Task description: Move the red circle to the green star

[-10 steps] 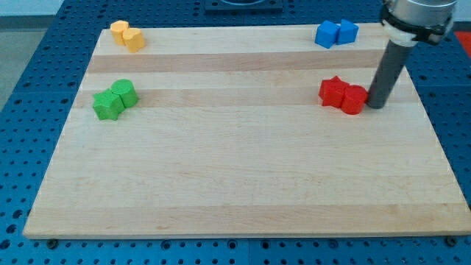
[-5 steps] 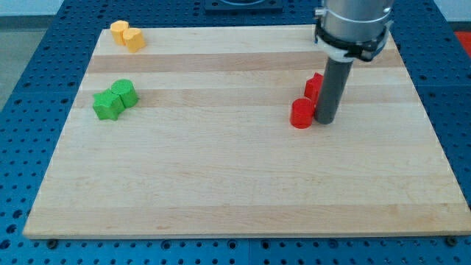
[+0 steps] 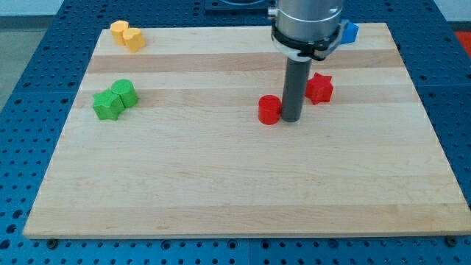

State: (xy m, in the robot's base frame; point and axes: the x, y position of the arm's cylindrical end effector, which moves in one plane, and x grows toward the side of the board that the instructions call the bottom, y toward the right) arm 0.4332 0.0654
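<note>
The red circle [image 3: 269, 110] lies near the board's middle, a little right of centre. My tip [image 3: 291, 118] stands against its right side, touching it. The green star [image 3: 107, 105] sits at the view's left, touching a green cylinder-like block [image 3: 125, 93] on its upper right. A red star [image 3: 319, 87] lies to the right of the rod, apart from the red circle.
Two yellow blocks [image 3: 126, 34] sit together at the board's top left. A blue block [image 3: 349, 32] shows at the top right, partly hidden behind the arm. The wooden board [image 3: 235, 184] rests on a blue perforated table.
My tip has moved left across the board, pushing the red circle left with it. The red star has been left behind, apart from the circle.
</note>
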